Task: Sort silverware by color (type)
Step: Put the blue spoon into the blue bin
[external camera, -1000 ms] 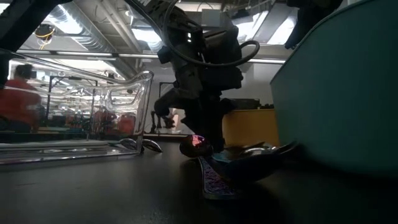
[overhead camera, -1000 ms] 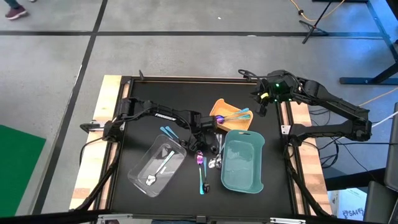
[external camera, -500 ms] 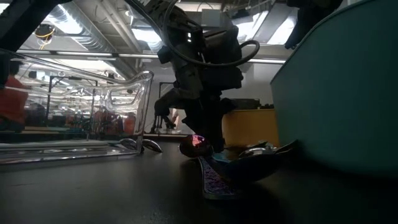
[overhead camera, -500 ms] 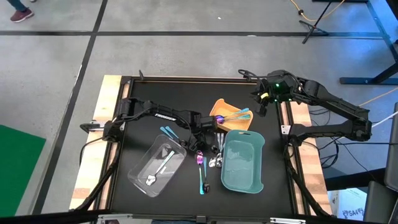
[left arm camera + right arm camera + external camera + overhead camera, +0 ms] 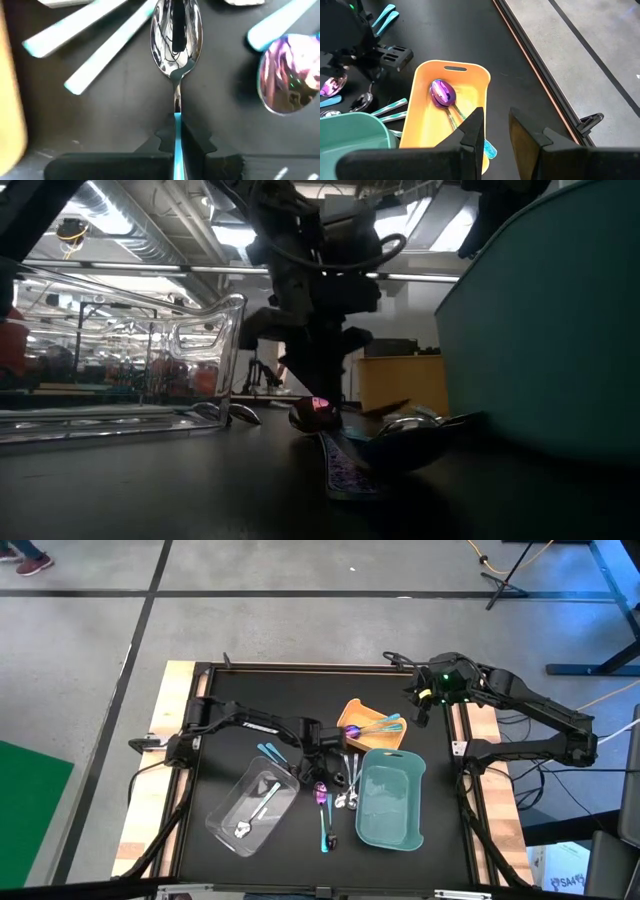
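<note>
My left gripper (image 5: 329,762) hangs over the heap of silverware between the clear tray (image 5: 250,805) and the teal tray (image 5: 390,798), shut on a spoon (image 5: 176,35) with a shiny silver bowl and a teal handle. An iridescent purple spoon (image 5: 287,75) and loose teal handles (image 5: 100,60) lie on the black table beside it. My right gripper (image 5: 495,125) is raised at the far right over the yellow tray (image 5: 447,120), open and holding nothing. My left gripper pinches the spoon's thin teal handle (image 5: 176,126) between its two fingers (image 5: 197,145), just behind the silver neck. The fingers come steeply from above and lie along the handle. The bowl points away from them, hollow side up; I cannot tell whether it is clear of the table.
The yellow tray holds an iridescent spoon (image 5: 442,93) and teal-handled pieces. The clear tray holds one spoon. Two teal-handled pieces (image 5: 270,752) lie far of the clear tray. Another utensil (image 5: 324,825) lies toward the near edge. Wooden rails (image 5: 170,730) border the table.
My left gripper has risen a little above the heap of silverware, still pointing steeply down. My right gripper has kept still.
</note>
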### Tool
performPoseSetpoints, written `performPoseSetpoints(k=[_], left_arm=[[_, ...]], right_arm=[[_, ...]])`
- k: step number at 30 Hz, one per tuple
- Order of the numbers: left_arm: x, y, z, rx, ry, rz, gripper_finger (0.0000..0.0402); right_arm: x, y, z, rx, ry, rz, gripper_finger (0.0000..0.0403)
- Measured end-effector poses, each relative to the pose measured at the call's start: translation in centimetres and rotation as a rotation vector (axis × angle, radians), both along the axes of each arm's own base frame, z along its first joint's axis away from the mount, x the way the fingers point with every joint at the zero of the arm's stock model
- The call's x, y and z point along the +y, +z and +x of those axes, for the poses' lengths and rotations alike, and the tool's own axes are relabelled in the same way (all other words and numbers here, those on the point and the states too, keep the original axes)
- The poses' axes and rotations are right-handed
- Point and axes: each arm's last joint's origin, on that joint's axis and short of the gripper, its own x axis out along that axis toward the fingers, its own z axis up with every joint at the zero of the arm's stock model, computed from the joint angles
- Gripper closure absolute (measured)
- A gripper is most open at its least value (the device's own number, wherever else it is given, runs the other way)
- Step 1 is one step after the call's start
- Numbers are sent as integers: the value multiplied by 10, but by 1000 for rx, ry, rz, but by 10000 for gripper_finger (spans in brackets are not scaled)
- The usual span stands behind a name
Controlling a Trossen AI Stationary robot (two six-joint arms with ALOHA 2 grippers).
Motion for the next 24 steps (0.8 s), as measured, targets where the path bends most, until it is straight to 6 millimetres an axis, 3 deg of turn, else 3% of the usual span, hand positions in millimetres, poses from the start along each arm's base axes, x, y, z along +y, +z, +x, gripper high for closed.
performPoseSetpoints(k=[9, 24], left_arm=[[-3, 28, -10, -15, 30, 119, 395], [-18, 90, -23, -201, 67, 293, 395]], right_arm=[[0, 0, 0, -3, 4, 4, 324], [1, 0, 1, -14, 23, 19, 324]])
